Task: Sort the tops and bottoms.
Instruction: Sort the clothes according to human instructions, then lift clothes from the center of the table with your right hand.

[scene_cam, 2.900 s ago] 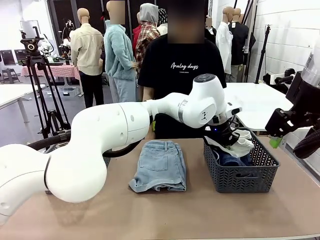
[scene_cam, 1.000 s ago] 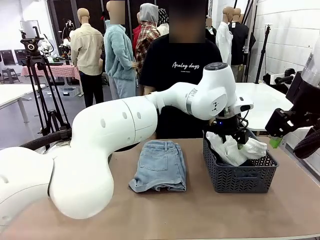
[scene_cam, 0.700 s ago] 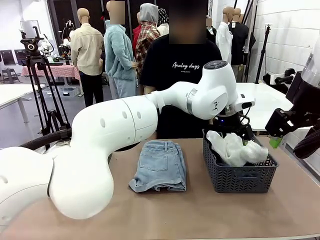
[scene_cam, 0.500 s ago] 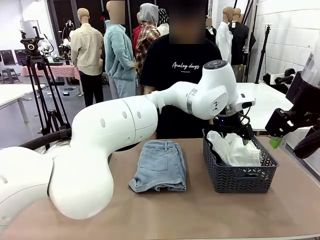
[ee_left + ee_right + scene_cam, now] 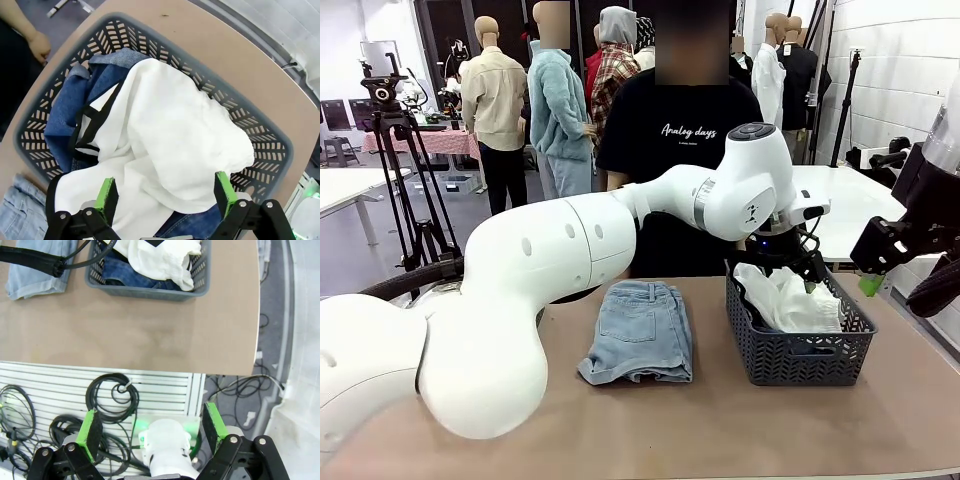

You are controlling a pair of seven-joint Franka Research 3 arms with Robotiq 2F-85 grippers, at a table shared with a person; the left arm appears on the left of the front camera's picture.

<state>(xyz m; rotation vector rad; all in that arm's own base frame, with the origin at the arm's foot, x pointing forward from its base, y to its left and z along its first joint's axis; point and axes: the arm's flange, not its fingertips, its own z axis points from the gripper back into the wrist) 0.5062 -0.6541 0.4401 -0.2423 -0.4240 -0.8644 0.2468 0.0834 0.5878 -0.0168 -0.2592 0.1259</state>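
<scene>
Shirt, white, atop jeans in basket (left pincer wide above)

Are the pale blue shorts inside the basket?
No, the pale shorts lie flat on the table, beside the grey basket.

Left jaws opened; white shirt dropped into basket.

The white shirt is soft, matt cloth, crumpled, with black trim. The dark jeans beneath it are coarse denim. The basket is matt grey plastic lattice. The pale shorts are faded denim. The table is smooth, matt brown. The left arm has a glossy white shell.
</scene>
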